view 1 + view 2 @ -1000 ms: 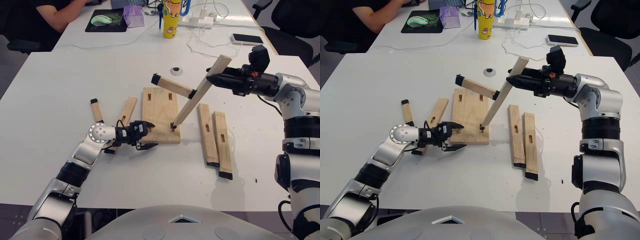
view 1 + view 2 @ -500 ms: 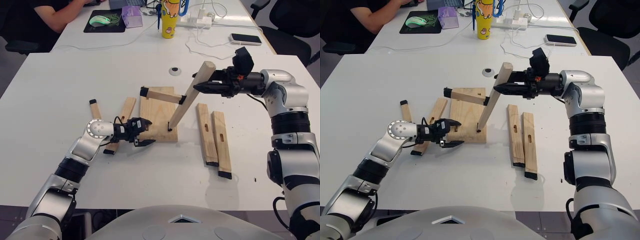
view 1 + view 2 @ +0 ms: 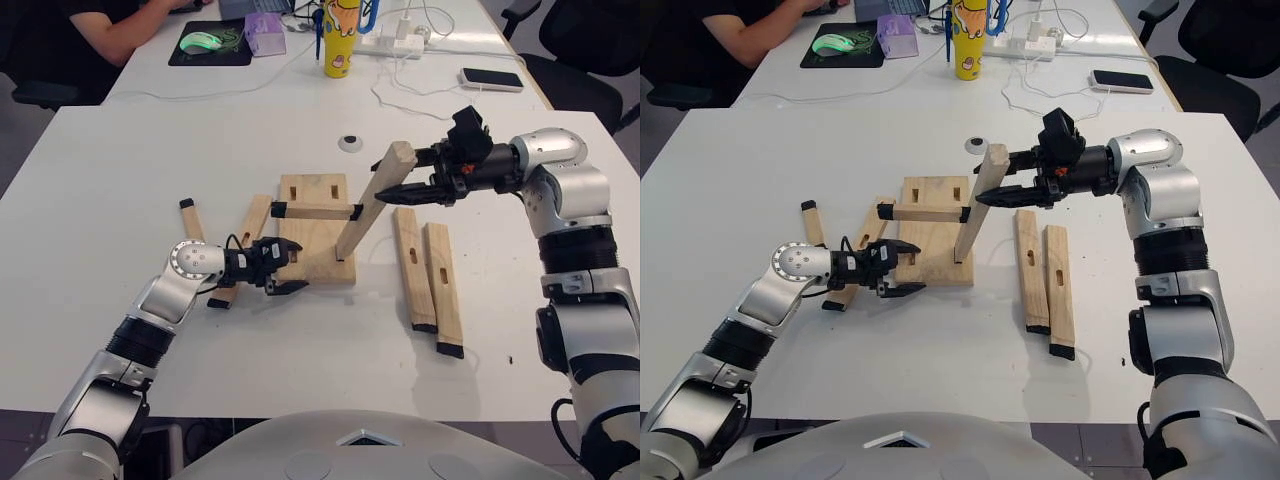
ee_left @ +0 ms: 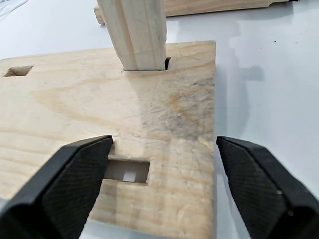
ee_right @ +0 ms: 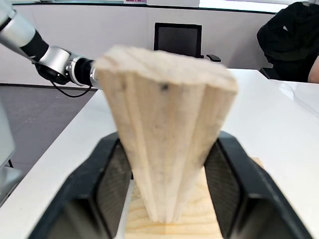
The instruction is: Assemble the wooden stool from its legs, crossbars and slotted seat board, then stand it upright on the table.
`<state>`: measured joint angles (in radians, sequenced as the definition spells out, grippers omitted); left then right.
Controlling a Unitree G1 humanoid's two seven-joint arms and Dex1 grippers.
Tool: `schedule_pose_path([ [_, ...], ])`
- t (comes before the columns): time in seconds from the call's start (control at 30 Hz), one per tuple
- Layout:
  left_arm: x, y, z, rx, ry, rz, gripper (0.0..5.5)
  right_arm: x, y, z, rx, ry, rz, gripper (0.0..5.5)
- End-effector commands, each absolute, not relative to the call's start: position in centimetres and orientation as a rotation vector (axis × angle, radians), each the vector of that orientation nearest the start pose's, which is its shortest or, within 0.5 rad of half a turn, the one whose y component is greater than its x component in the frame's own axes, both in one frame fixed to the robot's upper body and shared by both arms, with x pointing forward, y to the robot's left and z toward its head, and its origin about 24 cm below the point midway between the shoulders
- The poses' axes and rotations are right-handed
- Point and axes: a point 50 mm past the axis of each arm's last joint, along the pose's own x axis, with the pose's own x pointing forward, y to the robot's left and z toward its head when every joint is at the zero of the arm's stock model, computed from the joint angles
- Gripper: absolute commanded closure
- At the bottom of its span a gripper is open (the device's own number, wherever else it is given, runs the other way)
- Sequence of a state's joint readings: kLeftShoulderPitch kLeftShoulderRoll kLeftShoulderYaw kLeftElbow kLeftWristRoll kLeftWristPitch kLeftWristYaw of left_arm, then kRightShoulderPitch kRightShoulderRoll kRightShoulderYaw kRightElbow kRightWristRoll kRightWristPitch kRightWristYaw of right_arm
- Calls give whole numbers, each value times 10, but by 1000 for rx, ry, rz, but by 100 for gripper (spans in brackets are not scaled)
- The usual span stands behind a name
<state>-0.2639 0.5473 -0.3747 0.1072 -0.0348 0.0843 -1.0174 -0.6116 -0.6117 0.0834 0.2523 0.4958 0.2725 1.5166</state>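
Note:
The slotted seat board (image 3: pixel 312 228) lies flat mid-table. One leg (image 3: pixel 368 208) stands in its near right slot, leaning slightly, with a black-tipped crossbar (image 3: pixel 314 211) sticking out level to the left. My right gripper (image 3: pixel 396 176) is shut on the leg's top end; the right wrist view has the leg (image 5: pixel 164 134) squeezed between both fingers (image 5: pixel 112 189). My left gripper (image 3: pixel 286 271) is open at the board's near left corner. In the left wrist view its fingers (image 4: pixel 75 189) straddle the board (image 4: pixel 149 104) edge without touching the leg (image 4: pixel 134 30).
Two slotted wooden pieces (image 3: pixel 412 266) (image 3: pixel 444 288) lie side by side right of the board. Another piece (image 3: pixel 250 232) and a short bar (image 3: pixel 190 220) lie to its left. A table grommet (image 3: pixel 350 143), yellow cup (image 3: pixel 338 40), phone (image 3: pixel 492 78) and cables are at the back.
My right gripper has swung left with the leg's top, bringing the leg from a steep lean to nearly upright. The crossbar has dropped from slanting up to level. The left gripper has barely moved.

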Motion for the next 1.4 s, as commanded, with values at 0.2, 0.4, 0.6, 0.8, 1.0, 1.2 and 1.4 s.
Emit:
schedule_pose_path([
  [0.2,233,145,18,464,466,-1288,163,280,-186,108,-103,282,1474,345],
  [0.4,236,139,18,459,454,-1291,163,296,-183,95,-172,314,1408,345],
  [0.6,235,141,17,454,463,-1277,163,268,-184,82,-118,364,1535,345],
  [0.8,233,144,15,443,472,-1261,163,272,-182,83,-115,320,1480,345],
  [1.0,236,145,15,444,471,-1255,163,288,-183,107,-27,207,1384,268],
  [1.2,233,147,13,435,473,-1230,163,273,-204,107,-73,300,1360,188],
  [1.4,229,151,11,430,473,-1194,163,248,-260,150,74,388,1285,207],
])
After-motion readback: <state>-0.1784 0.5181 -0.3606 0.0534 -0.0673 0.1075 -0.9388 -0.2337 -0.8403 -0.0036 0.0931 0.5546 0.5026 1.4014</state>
